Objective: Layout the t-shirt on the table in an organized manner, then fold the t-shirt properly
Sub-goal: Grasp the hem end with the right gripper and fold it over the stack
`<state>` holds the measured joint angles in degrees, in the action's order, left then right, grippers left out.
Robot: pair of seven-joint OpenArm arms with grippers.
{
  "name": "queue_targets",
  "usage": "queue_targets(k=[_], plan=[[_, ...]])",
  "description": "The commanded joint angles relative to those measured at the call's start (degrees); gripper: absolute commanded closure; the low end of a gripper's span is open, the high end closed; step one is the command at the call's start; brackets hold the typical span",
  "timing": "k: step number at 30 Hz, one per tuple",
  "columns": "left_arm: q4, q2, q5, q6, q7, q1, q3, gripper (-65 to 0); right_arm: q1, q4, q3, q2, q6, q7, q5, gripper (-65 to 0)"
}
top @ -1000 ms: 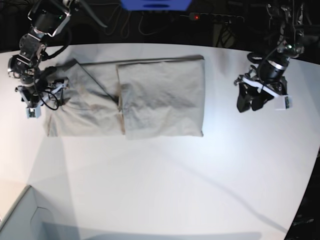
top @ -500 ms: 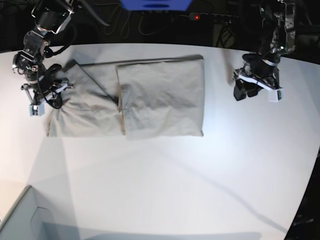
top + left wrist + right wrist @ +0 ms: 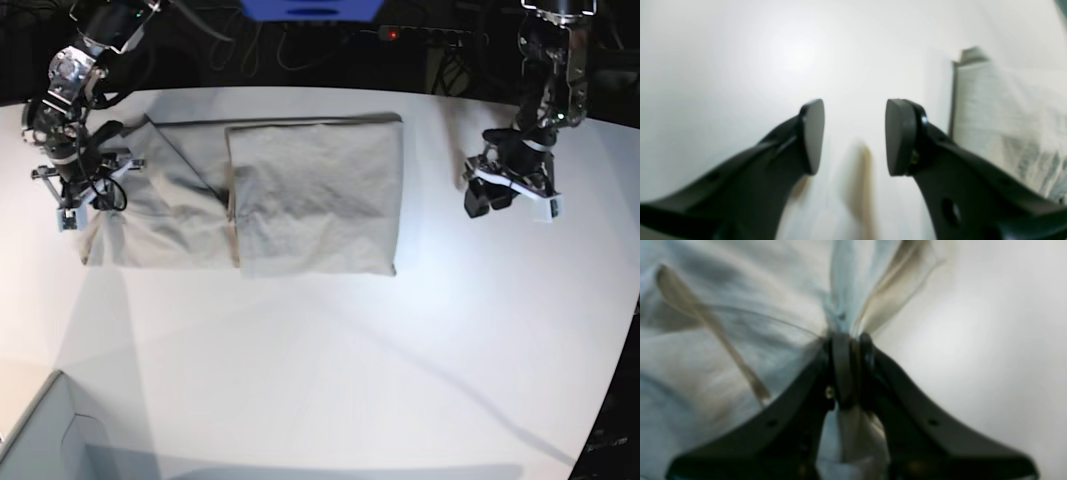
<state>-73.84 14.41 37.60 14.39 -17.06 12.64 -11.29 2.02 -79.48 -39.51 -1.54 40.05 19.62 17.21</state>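
T-shirt (image 3: pixel 300 195): light grey-beige cotton, lying on the far half of the white table (image 3: pixel 330 380), part-folded into a long rectangle. One panel is doubled over from the base view's right, its free edge running down the middle; the single-layer portion runs out toward the base view's left.

Right gripper (image 3: pixel 848 350): a second ago it stood with jaws spread at the shirt's outer edge; now the jaws are pinched tight on a bunch of fabric, which fans out above the pads and hangs out below them in the wrist view. In the base view the same gripper (image 3: pixel 72 195) sits at the shirt's outermost edge, and the whole garment has slid slightly toward it since the previous half second. The cloth around the grip is rucked.

Left gripper (image 3: pixel 853 136): jaws parted, nothing between them, hovering over bare table. The shirt's folded edge (image 3: pixel 1003 113) lies near, to one side, not touched. Across the last second this arm has crept closer to the garment.

Status: judged to be the start of the next fold, with the single-layer end secured for carrying over the doubled panel. Risk: one-point grip on a wide edge may lift it unevenly.
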Motion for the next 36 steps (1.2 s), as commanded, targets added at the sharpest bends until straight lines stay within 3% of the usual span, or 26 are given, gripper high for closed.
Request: queue_targets(k=[1,12,21,27,36], plan=[[-0.75,0.57,0.51,0.51,1.10,-0.29,0.26,-28.8,-0.31,-2.58,1.48,-0.17,-0.05,-1.37,-1.17,0.0],[-0.57,0.57,0.59,0.51,1.10,-1.17,0.96,-28.8,9.71,-20.25,17.22,-7.03,-0.05,-1.37,-0.99,0.0],[-0.05,0.57,0.07,0.24,1.02,-3.46,4.83,-28.9,12.18,-24.47,32.69,-7.29,-0.05,-1.29,-0.73,0.0],[4.44,0.57,0.07,0.16,1.02,-5.92,10.28,-28.9,10.51,-22.80,44.21,-7.38,-0.05,-1.29,7.01,0.0],[5.32,0.57,0.07,0.07,1.02,-6.01,10.98,-28.9,3.38,-17.09,49.57,-7.29,-0.05,-1.29,7.80,0.0]])
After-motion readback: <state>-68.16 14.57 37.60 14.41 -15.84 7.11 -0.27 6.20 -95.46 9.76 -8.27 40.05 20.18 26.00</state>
